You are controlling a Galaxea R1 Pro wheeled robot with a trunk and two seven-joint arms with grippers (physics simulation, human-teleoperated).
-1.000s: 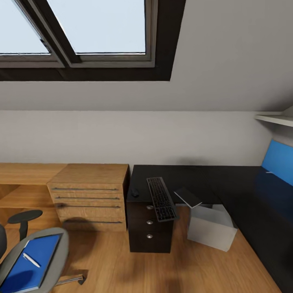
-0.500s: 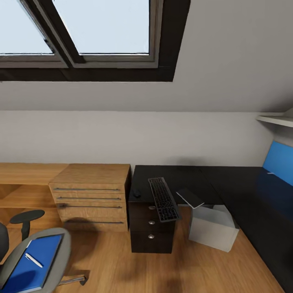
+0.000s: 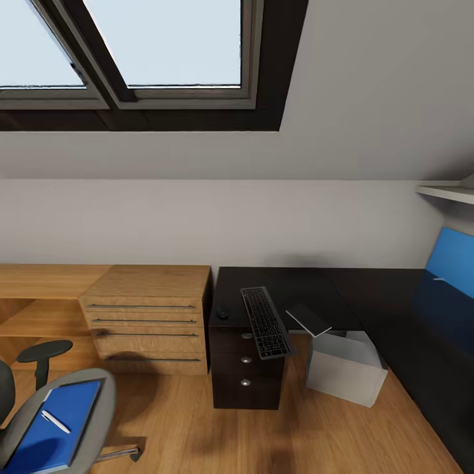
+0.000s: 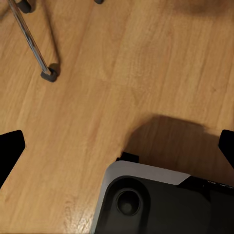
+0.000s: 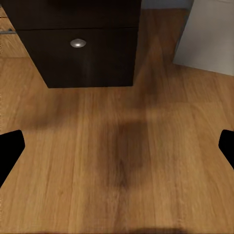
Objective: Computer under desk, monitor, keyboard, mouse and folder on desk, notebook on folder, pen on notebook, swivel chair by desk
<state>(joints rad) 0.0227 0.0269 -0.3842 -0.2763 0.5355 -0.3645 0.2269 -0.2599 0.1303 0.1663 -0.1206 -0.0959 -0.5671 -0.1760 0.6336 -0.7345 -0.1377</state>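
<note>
Facing the black L-shaped counter [image 3: 289,283] from the wood floor [image 3: 197,428], head view. Keyboard [image 3: 264,322] lies on the counter near its front left corner, its near end overhanging the front edge above the drawers [image 3: 245,368] with 3 round silver knobs. Mouse [image 3: 223,314] sits just left of the keyboard, near the counter's left edge. Notebook [image 3: 308,320] lies at the front edge to the right of the keyboard, partly overhanging. Computer [image 3: 345,368] stands on the floor under the counter, right of the drawers. Blue back panel [image 3: 451,263] runs along the counter's far right edge.

Light-wood drawer chest [image 3: 148,316] stands against the counter's left side. Swivel chair [image 3: 66,421] is at lower left, well apart from the counter; folder [image 3: 56,424] lies on its seat with the pen [image 3: 55,421] on top.

Left wrist view: fingers [image 4: 10,151] spread wide over bare floor, holding nothing; a chair castor [image 4: 48,74] is near. Right wrist view: fingers [image 5: 10,148] spread wide, empty, above floor before the drawers.
</note>
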